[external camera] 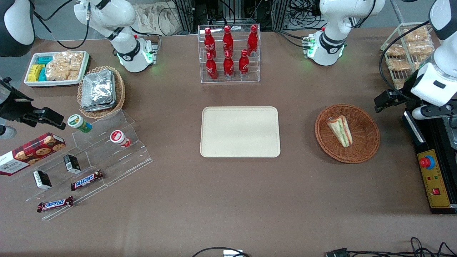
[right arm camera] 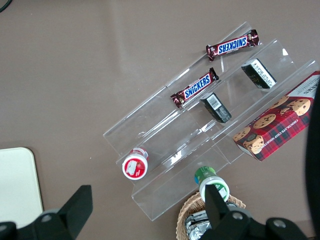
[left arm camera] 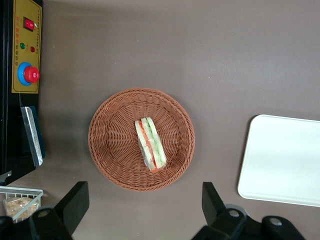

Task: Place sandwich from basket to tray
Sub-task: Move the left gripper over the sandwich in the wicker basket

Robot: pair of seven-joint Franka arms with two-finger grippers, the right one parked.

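Since the sandwich (external camera: 341,130) lies flat in the basket (external camera: 364,150) at the front view's right, the gripper (left arm camera: 145,212) hovers above with fingers spread wide, probably lining up; the tray (external camera: 240,150) waits at centre.

A wide brown matte surface (external camera: 228,200) fills nearly all that shows, evenly lit from above with soft shadows. At its edge farthest from the front camera, black cables (external camera: 300,10) and metal framing (external camera: 185,14) crowd together.
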